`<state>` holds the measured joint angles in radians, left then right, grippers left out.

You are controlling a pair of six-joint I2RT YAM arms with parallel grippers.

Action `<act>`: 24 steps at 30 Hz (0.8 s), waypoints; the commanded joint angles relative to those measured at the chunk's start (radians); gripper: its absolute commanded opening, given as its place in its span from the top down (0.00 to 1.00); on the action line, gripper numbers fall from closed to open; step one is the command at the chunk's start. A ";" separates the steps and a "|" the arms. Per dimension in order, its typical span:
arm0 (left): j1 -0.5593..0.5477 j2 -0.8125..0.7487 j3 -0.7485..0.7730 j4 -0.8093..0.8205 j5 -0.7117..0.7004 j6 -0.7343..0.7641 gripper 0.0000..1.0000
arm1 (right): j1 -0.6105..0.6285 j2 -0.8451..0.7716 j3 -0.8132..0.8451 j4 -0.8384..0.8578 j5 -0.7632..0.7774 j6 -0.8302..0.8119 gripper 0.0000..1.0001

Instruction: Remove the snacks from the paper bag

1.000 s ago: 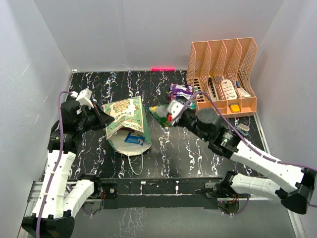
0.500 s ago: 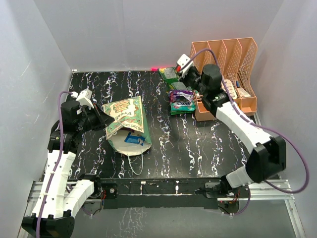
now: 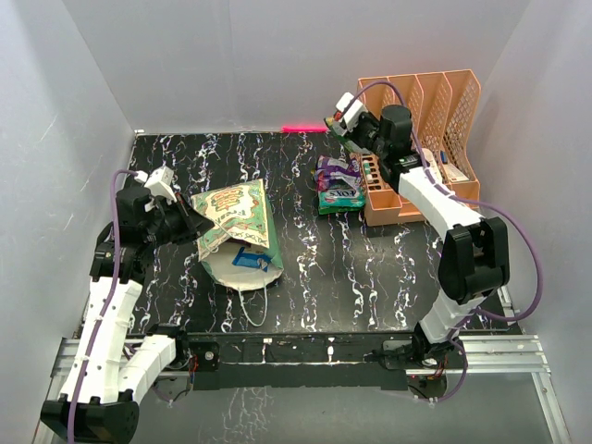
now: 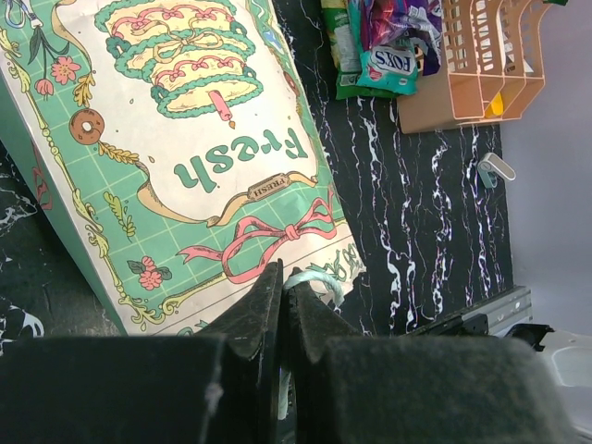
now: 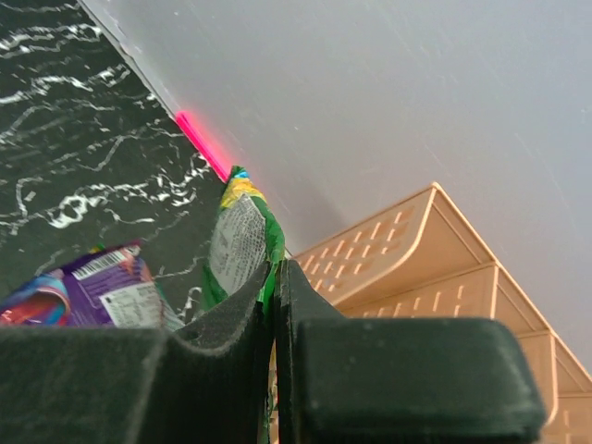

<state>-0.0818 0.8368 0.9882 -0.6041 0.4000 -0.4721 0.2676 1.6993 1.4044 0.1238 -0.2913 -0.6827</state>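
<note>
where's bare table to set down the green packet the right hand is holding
Widest bare table: the near stretch in front of bag and snack pile. Also the gap between bag and pile, and the far-left corner behind the bag. Crowded: pile against organizer.

you have a matt mint-green paper bag (image 3: 239, 213), glossy purple and green snack packets (image 3: 339, 185), and a smooth peach-orange plastic mesh organizer (image 3: 435, 102).
</note>
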 commanded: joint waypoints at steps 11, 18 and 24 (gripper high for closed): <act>0.001 0.000 0.036 -0.002 0.033 0.001 1.00 | 0.068 -0.158 -0.380 0.150 0.074 -0.316 0.93; 0.001 -0.004 0.027 0.015 0.048 -0.022 1.00 | 0.154 -0.141 -0.487 0.141 0.131 -0.476 0.93; 0.001 -0.010 0.027 0.006 0.050 -0.025 1.00 | 0.177 -0.045 -0.497 0.166 0.199 -0.459 0.93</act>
<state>-0.0818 0.8413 0.9882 -0.5995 0.4267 -0.4889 0.4416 1.5986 0.9134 0.2325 -0.1555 -1.1259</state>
